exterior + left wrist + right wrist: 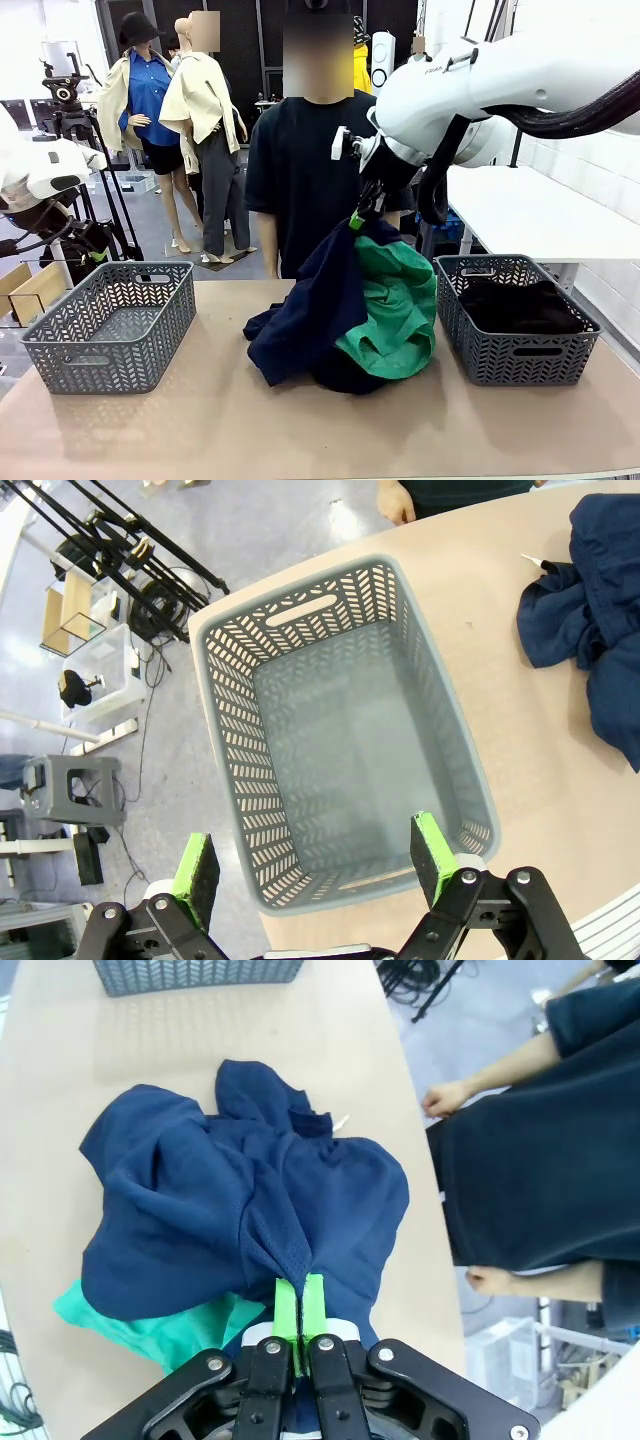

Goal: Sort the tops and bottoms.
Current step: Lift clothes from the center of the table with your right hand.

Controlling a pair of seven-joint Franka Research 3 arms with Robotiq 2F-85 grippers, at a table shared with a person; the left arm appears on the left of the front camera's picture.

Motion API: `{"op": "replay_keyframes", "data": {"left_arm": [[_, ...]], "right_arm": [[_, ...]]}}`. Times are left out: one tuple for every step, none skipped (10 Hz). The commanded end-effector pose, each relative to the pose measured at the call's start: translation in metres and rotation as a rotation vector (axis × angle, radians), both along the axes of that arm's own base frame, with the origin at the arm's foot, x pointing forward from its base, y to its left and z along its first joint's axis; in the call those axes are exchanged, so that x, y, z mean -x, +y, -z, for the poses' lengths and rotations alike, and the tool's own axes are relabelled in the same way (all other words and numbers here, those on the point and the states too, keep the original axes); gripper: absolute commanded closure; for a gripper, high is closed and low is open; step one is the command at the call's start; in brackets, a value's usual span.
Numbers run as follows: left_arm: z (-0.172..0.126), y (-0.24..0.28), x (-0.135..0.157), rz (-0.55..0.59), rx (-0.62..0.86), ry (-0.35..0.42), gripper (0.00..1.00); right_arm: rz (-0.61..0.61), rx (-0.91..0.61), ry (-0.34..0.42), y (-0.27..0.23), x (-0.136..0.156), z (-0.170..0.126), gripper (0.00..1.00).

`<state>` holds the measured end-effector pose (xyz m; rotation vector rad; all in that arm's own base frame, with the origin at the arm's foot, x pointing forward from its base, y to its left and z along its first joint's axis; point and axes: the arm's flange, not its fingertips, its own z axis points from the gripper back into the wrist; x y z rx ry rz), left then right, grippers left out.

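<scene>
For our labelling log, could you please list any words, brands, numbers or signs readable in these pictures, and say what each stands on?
Small dark lettering on the right arm's white casing: too blurred to read.
White tag on the navy garment: too small to tell any print.
No other text can be read.

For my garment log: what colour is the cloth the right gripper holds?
Navy blue garment, clearest in the right wrist view.

Bare table (pixel 300 435) is lying open at six o'clock of the navy garment (pixel 312 310), left basket (pixel 75 345) blocking nine, right basket (pixel 520 358) three.
</scene>
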<state>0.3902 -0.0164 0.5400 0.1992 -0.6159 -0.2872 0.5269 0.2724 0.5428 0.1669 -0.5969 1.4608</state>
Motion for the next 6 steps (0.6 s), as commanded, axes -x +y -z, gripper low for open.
{"op": "replay_keyframes", "data": {"left_arm": [[-0.001,-0.0005,-0.0008,0.0,-0.004,-0.004,0.0],[-0.001,-0.0005,-0.0008,0.0,-0.004,-0.004,0.0],[-0.001,-0.0005,-0.0008,0.0,-0.004,-0.004,0.0],[-0.001,-0.0005,-0.0008,0.0,-0.004,-0.004,0.0],[-0.001,-0.0005,-0.0008,0.0,-0.004,-0.004,0.0],[-0.001,-0.0005,-0.0008,0.0,-0.004,-0.004,0.0]], "right_arm": [[-0.048,-0.016,0.014,0.0034,0.0034,0.0193,1.0],[-0.053,-0.013,0.019,0.0048,0.0044,0.0218,0.86],[-0.069,-0.005,0.02,0.0051,0.0039,0.0239,0.71],[-0.082,0.005,0.015,0.0052,0.0048,0.0256,0.71],[-0.094,0.012,0.019,0.0057,0.0064,0.0276,0.71],[-0.09,0.009,0.02,0.0064,0.0061,0.0292,0.63]]}}
